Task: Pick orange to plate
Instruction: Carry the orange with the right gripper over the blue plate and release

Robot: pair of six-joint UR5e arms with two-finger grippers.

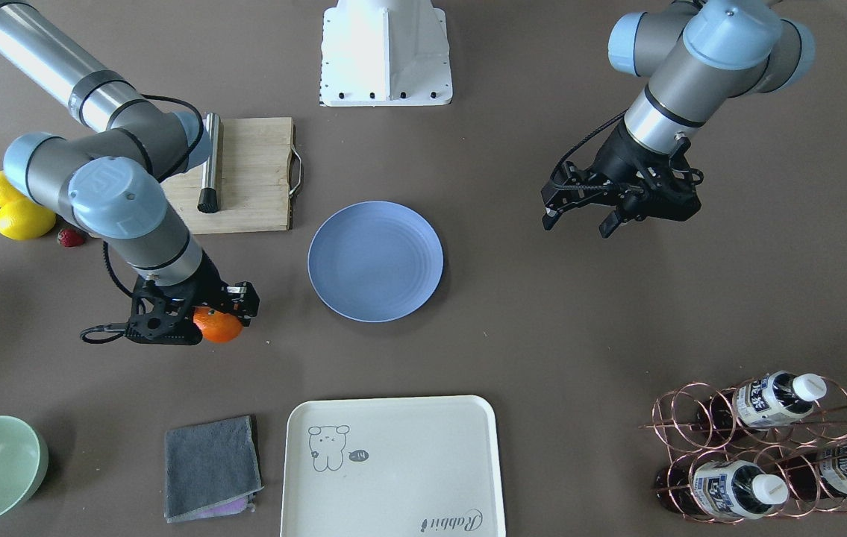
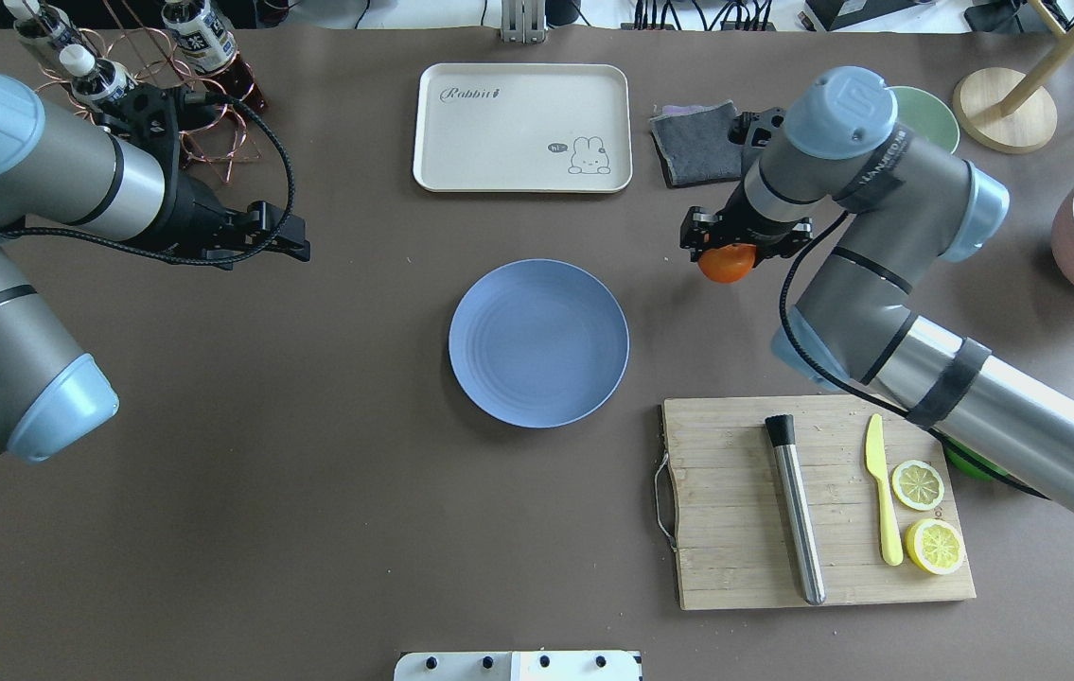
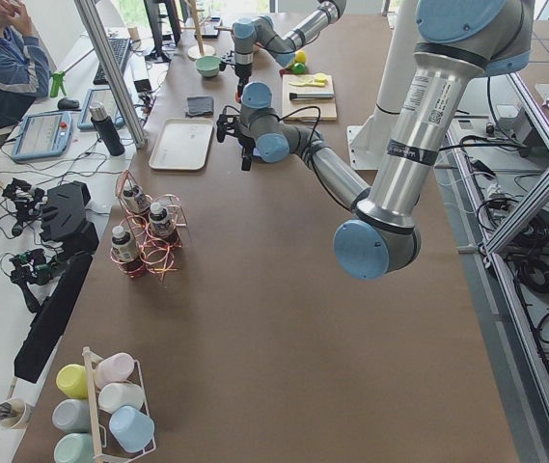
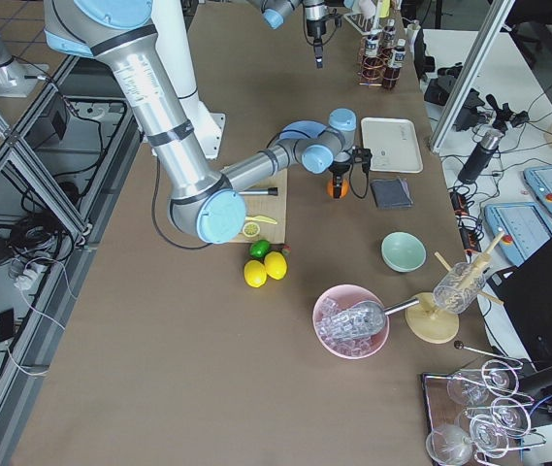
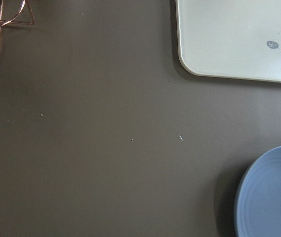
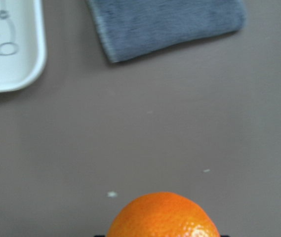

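Right claw [image 2: 731,248] is clamped on the orange [image 2: 726,265], one finger on each side. Its wrist cam only catches the top of the fruit at the bottom edge (can't tell if it's resting on the table or just off it). The orange sits to the robot's right of the plate [image 2: 538,342], apart from it and not on it.

Just past the claw is a folded gray cloth [image 2: 695,144], and beside that the cream tray [image 2: 522,128]. Closer to the robot on that side there's a wooden board [image 2: 735,530] with a steel rod [image 2: 797,511], a yellow knife [image 2: 882,501] and two lemon slices [image 2: 918,484] on it.

Left claw [image 1: 576,224] hangs over bare table on the other side of the plate, jaws spread, nothing between them. A copper bottle rack [image 1: 656,418] stands out beyond it.
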